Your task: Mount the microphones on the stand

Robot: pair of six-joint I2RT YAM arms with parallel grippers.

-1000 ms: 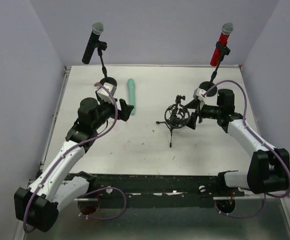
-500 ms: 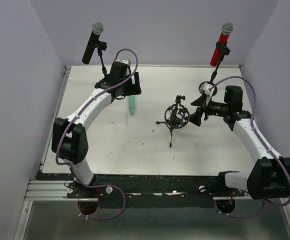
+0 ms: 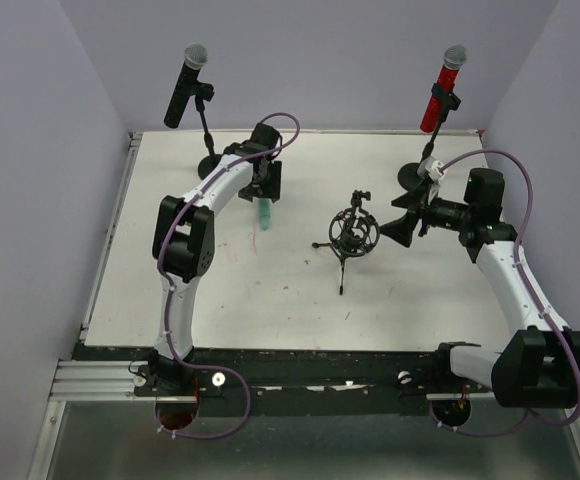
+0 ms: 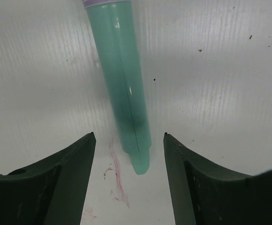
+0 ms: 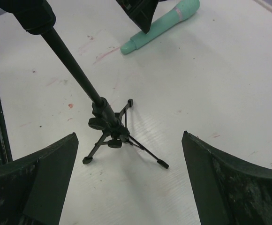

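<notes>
Left gripper (image 4: pixel 129 187), jaws apart either side of the rounded tail of the teal-green microphone (image 4: pixel 119 70), its smooth tapered body with a thin seam lying flat on the white worktop (image 4: pixel 230 70), right gripper (image 5: pixel 129 183) spread wide, facing the black tripod stand (image 5: pixel 103 111)

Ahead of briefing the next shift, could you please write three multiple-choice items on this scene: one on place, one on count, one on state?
1. Where is the teal microphone? A on the table B in a stand C lifted in a pincer
2. How many microphones sit in stands? A one B two C three
3. The left pincer is: A shut on the teal microphone B open astride it C away from it
Answers: 1A, it lies flat; 2B, the black microphone and the red microphone; 3B, gaps show both sides.
</notes>
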